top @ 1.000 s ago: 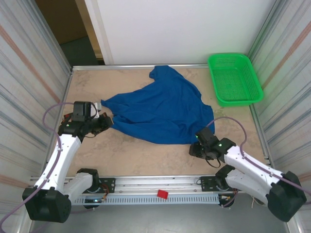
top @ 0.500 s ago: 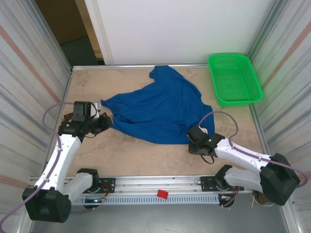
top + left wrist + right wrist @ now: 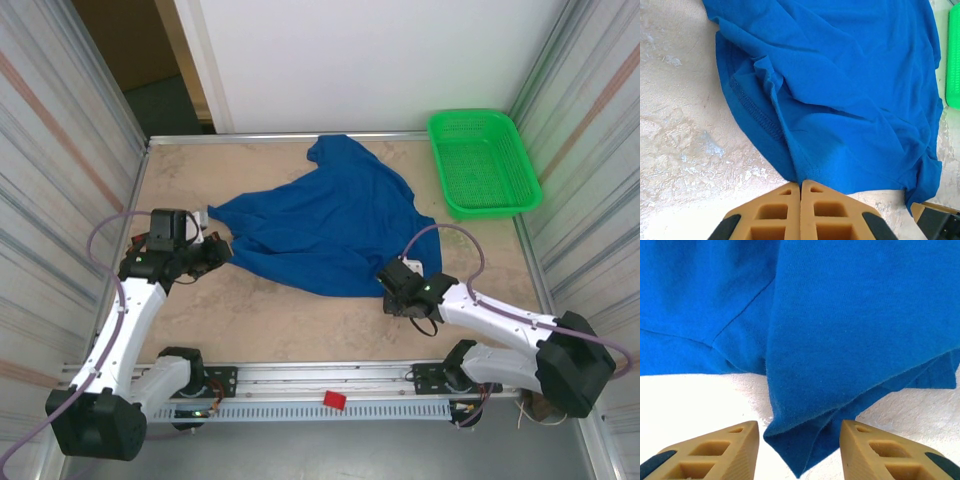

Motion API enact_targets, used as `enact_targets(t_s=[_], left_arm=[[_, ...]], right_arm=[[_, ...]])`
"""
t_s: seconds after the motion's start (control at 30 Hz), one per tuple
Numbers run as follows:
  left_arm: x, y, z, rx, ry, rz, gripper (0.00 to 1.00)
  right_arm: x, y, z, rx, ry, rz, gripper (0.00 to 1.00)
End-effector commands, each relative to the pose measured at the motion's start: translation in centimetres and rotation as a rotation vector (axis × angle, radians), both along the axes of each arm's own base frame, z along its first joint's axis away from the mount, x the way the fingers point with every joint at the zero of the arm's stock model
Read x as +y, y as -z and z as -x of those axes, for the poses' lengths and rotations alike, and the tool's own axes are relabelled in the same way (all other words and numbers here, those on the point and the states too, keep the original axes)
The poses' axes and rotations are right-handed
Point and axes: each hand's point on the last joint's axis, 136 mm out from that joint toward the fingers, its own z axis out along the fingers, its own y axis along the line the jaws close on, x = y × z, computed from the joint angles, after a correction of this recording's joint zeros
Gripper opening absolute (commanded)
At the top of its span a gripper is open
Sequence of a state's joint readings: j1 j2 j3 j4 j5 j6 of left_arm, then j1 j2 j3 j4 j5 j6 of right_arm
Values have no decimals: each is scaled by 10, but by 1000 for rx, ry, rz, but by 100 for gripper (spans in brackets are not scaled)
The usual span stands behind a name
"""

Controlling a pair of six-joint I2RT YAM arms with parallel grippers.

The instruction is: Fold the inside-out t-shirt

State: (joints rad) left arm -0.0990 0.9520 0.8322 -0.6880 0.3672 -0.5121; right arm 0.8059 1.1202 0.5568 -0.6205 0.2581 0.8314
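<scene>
The royal-blue t-shirt [image 3: 330,225] is lying rumpled across the middle of the tan table [image 3: 260,320], the left gripper [image 3: 800,184] is clamping its hem at the shirt's left edge, and the right gripper [image 3: 799,429] is straddling its lower-right corner with fingers spread apart.

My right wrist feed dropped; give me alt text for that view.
The right gripper is open, with a folded corner of the blue t-shirt lying between its fingers. The cloth rests on the pale table.
</scene>
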Motion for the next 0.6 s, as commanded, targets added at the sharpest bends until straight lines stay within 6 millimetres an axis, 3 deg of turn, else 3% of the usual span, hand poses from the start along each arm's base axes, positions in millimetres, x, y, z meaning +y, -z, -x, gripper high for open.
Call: enact_targets(t_s=[0.0,0.13,0.2,0.27,0.33,0.37,0.43,0.5,0.57], left_arm=[[0,-9,2,-22,1,6,0],[0,-9,1,-21,-2,9,0],[0,-9,2,-21,-2,10,0],[0,-9,2,-21,-3,9,0],[1,-9,2,-22,-4,6,0],[1,-10,2,-26,-3,5,0],[3,-17,-3,-43,-2,-2,0],[7,-33,-12,-74,-4,4,0],[14,-63,-26,-133,-12,10,0]], right_arm=[[-2,6,3,14,22,19,45],[-4,16,8,34,26,28,43],[-4,18,8,36,29,31,38],[-5,17,7,31,28,38,27],[-5,12,4,15,21,44,8],[-5,5,0,-4,18,50,0],[-4,-19,-10,-52,5,25,0],[-4,-56,-26,-117,4,-32,0],[-8,-110,-46,-223,14,-128,0]])
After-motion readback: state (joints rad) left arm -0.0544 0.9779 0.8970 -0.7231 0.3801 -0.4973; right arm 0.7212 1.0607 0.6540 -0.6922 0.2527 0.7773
